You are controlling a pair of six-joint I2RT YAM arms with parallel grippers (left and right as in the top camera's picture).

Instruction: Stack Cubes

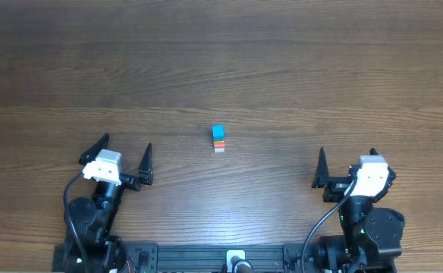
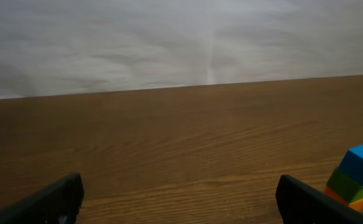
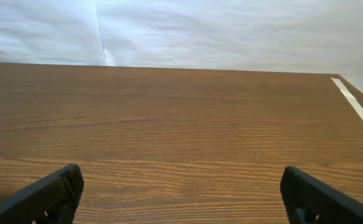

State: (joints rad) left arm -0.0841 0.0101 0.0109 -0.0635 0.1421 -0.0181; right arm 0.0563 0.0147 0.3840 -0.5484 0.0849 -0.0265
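Cube stack [image 1: 218,139] stands on the bench [image 1: 282,61], blue cube [image 1: 218,131] on top. Left hand [image 1: 125,144] and right hand [image 1: 347,152] sit either side of it, well apart, both spread wide.

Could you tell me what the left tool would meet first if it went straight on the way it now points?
Nothing, as far as I can tell: the left tool faces bare table up to the white backdrop. The cube stack stands off to one side of that line.
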